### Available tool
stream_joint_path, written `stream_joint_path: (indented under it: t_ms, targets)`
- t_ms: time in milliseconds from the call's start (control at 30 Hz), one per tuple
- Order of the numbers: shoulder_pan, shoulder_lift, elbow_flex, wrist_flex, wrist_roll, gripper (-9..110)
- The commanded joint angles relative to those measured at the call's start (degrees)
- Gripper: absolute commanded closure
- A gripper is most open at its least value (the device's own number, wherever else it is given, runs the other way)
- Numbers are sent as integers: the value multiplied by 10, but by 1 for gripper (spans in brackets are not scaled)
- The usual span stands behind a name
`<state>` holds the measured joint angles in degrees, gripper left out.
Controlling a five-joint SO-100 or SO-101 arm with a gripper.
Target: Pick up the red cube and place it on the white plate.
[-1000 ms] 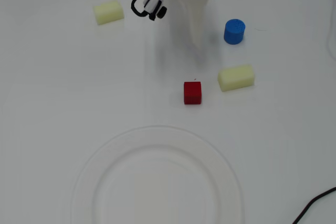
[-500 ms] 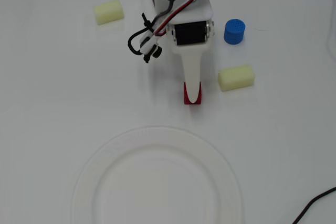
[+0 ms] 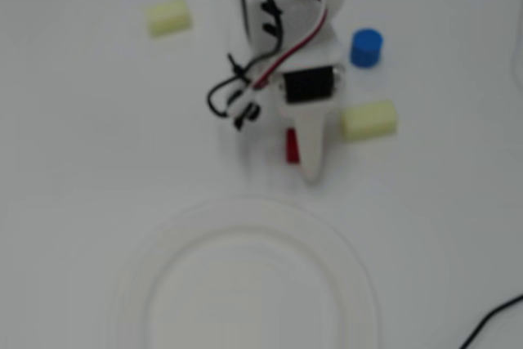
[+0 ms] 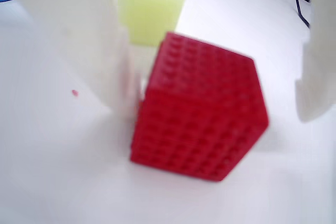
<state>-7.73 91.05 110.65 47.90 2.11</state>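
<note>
The gripper (image 4: 210,72) stood spread, straddling the red cube (image 4: 199,111) on the table, one finger (image 4: 79,35) near it. Closing off-centre could twist it loose (my guess). Counted: one red cube, two yellow blocks (image 3: 368,120), one blue cylinder (image 3: 366,47), one white plate (image 3: 245,284) nearby.

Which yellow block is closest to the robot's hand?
The yellow block just right of the hand in the overhead view; the other yellow block sits far off, upper left.
</note>
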Motion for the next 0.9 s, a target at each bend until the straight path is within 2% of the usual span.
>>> stream_joint_path:
  t_ms: [0,267,500,733,867]
  targets:
    - [11,-1,-14,-8,-6,86]
    - [18,20,-4,-7,-8,101]
    - [35,156,55,-37,-7,101]
    - [45,447,226,-159,-32,102]
    - [46,606,392,-320,-75,102]
